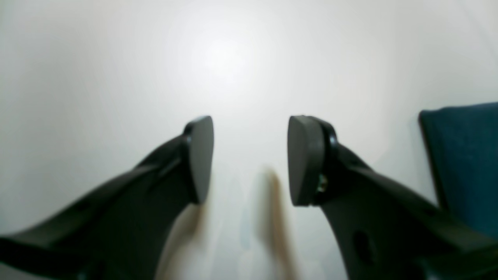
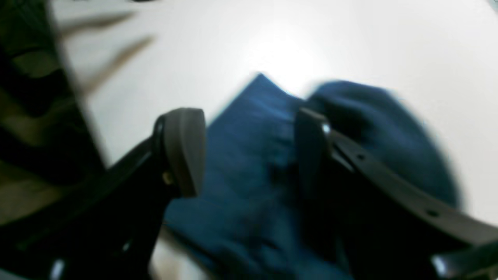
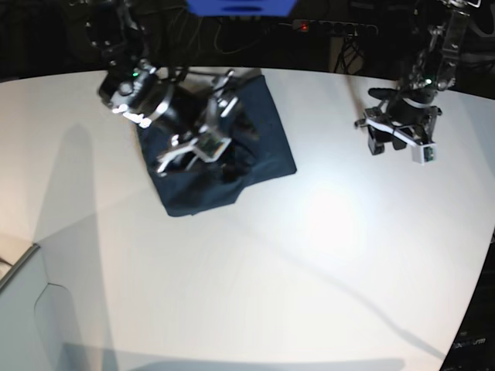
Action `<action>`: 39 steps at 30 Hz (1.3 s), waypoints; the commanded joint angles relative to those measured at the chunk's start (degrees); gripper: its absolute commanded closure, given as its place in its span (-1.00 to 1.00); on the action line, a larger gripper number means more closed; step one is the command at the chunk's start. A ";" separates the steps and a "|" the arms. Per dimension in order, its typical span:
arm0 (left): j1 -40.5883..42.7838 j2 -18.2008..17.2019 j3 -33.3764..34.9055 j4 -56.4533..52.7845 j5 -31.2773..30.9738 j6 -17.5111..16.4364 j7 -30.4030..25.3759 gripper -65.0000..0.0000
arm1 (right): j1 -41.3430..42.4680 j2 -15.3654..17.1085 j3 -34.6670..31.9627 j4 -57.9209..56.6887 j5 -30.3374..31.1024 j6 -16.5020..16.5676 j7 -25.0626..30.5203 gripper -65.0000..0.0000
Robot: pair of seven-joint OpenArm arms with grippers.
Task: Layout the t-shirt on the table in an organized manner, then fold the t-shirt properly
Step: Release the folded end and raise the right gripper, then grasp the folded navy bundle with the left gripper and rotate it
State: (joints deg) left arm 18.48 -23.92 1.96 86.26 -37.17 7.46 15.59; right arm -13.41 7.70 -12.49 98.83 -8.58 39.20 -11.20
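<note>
The dark navy t-shirt [image 3: 263,143] lies bunched into a rough rectangle on the white table [image 3: 309,255], at the back left in the base view. My right gripper [image 3: 203,147] hovers over the shirt's middle. The blurred right wrist view shows this gripper [image 2: 247,151] open, with blue cloth [image 2: 241,186] lying below its spread fingers. My left gripper [image 3: 398,145] hangs over bare table far to the right of the shirt. It is open [image 1: 251,159] with nothing between its pads, and an edge of the shirt [image 1: 463,163] shows at the right of the left wrist view.
A blue object [image 3: 240,6] and cables with a power strip [image 3: 332,27] sit behind the table's far edge. The table's curved edge [image 3: 483,255] runs down the right. A pale box corner [image 3: 15,263] is at the lower left. A camouflage-patterned shape [image 2: 27,116] fills the left of the right wrist view.
</note>
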 commanded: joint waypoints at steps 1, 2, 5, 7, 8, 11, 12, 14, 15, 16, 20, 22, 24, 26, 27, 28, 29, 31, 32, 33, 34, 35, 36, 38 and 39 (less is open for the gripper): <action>-0.24 -0.56 -0.24 0.99 -0.33 -0.04 -1.13 0.08 | 0.62 -0.01 2.43 1.88 1.06 0.80 1.75 -0.11; -0.24 -0.47 0.02 1.35 -0.33 -0.04 -1.13 0.08 | 0.62 -0.01 4.71 2.49 1.15 0.80 1.75 -0.11; -0.15 0.67 1.16 5.21 -0.33 -0.04 -0.96 0.08 | 0.62 -0.01 9.28 3.20 1.15 0.80 1.66 -0.11; -0.15 1.37 2.22 8.55 -0.33 -0.04 -0.87 0.08 | 0.53 -0.01 12.36 3.20 1.15 0.80 1.66 -0.11; -0.15 1.81 2.92 10.31 -0.33 -0.04 -0.87 0.08 | 0.53 -0.01 13.50 3.20 1.15 0.80 1.58 -0.11; -0.50 3.48 6.70 15.41 -0.33 -0.04 -0.87 -0.02 | -0.09 -0.01 16.67 3.20 1.15 0.80 1.58 -0.11; -0.68 4.01 8.46 16.38 0.11 -0.04 -0.87 -0.11 | -0.35 -0.01 17.55 3.11 1.15 0.80 1.58 -0.11; -1.56 4.80 11.71 17.52 0.29 -0.04 -0.87 -0.37 | -0.52 -0.01 18.51 3.11 1.15 0.80 1.58 -0.11; -2.17 4.80 13.65 17.70 0.29 -0.04 -0.87 -0.50 | -0.61 -0.01 18.95 3.11 1.15 0.80 1.58 -0.11; -2.79 4.80 15.49 17.70 0.29 -0.04 -0.87 -0.60 | -0.70 -0.01 19.22 3.11 1.15 0.80 1.58 -0.11; -6.13 5.24 21.91 14.62 0.20 -0.04 -1.13 -0.66 | -0.70 -0.01 20.80 3.11 1.15 0.80 1.58 -0.11; -7.89 6.91 23.67 12.25 0.29 -0.04 -1.13 -0.65 | -0.70 -0.01 20.80 3.11 1.15 0.80 1.49 -0.11; -9.47 8.32 24.81 10.31 0.29 -0.04 -1.13 -0.64 | -0.70 -0.01 20.80 3.11 1.15 0.80 1.49 -0.11; -11.23 9.55 25.69 8.03 0.29 -0.04 -1.13 -0.61 | -0.70 -0.01 20.80 3.11 1.15 0.80 1.49 -0.11; -11.93 9.99 26.13 7.15 0.29 -0.04 -1.13 -0.58 | -0.70 -0.01 20.80 3.11 1.15 0.80 1.49 -0.11; -12.72 10.43 26.57 6.27 0.29 -0.04 -1.13 -0.53 | -0.70 -0.01 20.80 3.11 1.06 0.80 1.49 -0.11; -13.51 10.69 27.01 5.21 0.20 -0.04 -1.13 -0.46 | -0.70 -0.01 20.80 3.02 1.06 0.80 1.49 -0.11; -14.66 10.96 27.36 4.16 -0.15 -0.04 -1.13 -0.28 | -0.70 -0.01 20.89 3.02 1.06 0.80 1.49 -0.11; -15.01 11.04 27.45 3.90 -0.24 -0.04 -1.13 -0.17 | -0.79 -0.01 20.89 3.02 1.06 0.80 1.49 -0.11; -15.18 11.31 27.36 3.72 -0.24 -0.04 -1.13 -0.05 | -0.79 -0.01 20.89 3.02 1.06 0.80 1.49 -0.11; -15.18 11.57 27.27 3.72 -0.24 -0.04 -1.13 0.04 | -0.79 -0.01 20.97 3.02 1.06 0.80 1.49 -0.11; -15.18 11.57 27.19 3.72 -0.24 -0.04 -1.13 0.12 | -0.79 -0.01 21.50 3.02 1.06 0.80 1.49 -0.11; -15.27 11.57 27.19 3.63 -0.24 -0.04 -1.13 0.21 | -0.79 -0.01 22.12 3.02 1.06 0.80 1.49 -0.11; -15.27 11.57 27.10 3.63 -0.06 -0.04 -1.13 0.33 | -0.79 -0.10 22.47 3.02 1.06 0.80 1.49 -0.11; -15.36 11.66 27.10 3.63 0.02 -0.04 -1.13 0.37 | -0.79 -0.10 22.47 3.02 1.06 0.80 1.49 -0.11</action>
State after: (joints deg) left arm 3.95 -12.51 29.26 89.17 -37.12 7.75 15.57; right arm -14.50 7.44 10.00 100.88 -8.58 39.20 -11.38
